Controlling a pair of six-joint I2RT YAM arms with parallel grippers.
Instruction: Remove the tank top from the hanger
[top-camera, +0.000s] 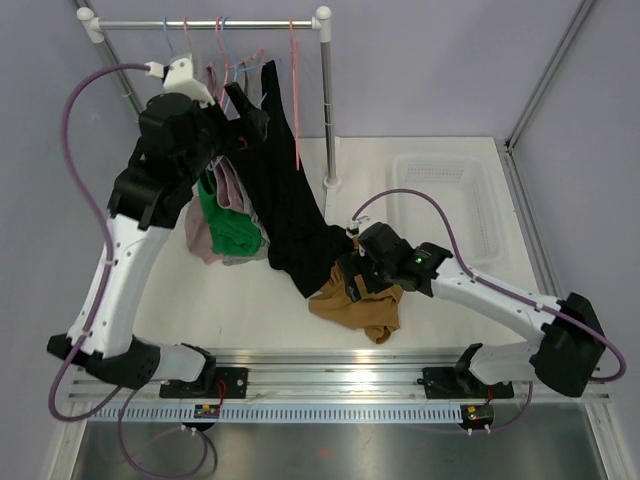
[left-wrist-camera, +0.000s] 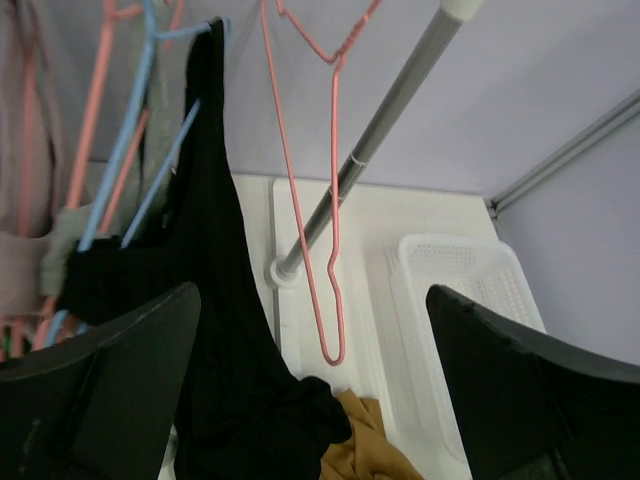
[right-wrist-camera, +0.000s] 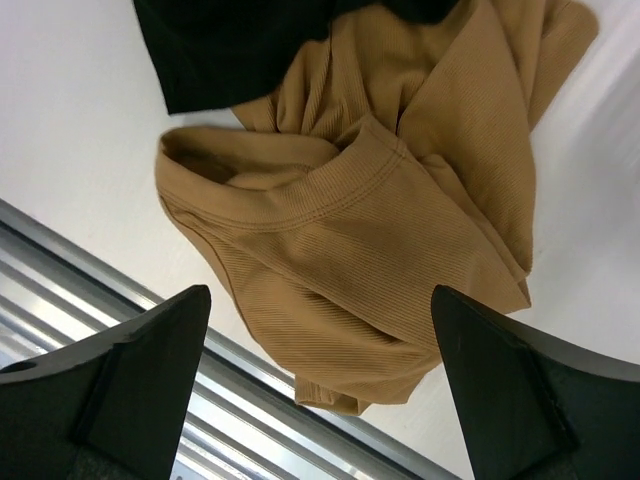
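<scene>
Fabric of the black ribbed tank top (top-camera: 290, 205) drapes long and limp from upper centre of the frame down to the white table (top-camera: 250, 300); its strap sits on a light blue wire hanger (left-wrist-camera: 130, 150), its long axis slanting toward lower right. Its hem lies bunched on a mustard ribbed knit garment (right-wrist-camera: 350, 250). Left hand (left-wrist-camera: 310, 400) stands released, fingers wide beside the top. Right hand (right-wrist-camera: 320, 400) hovers spread over the mustard cloth. A bare pink wire hanger (left-wrist-camera: 330, 200) dangles from the grey rail (top-camera: 210, 22).

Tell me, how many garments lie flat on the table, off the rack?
1: the tan top lies crumpled near the right end effector. The black top's lower end drapes beside it; more may hide underneath.
</scene>
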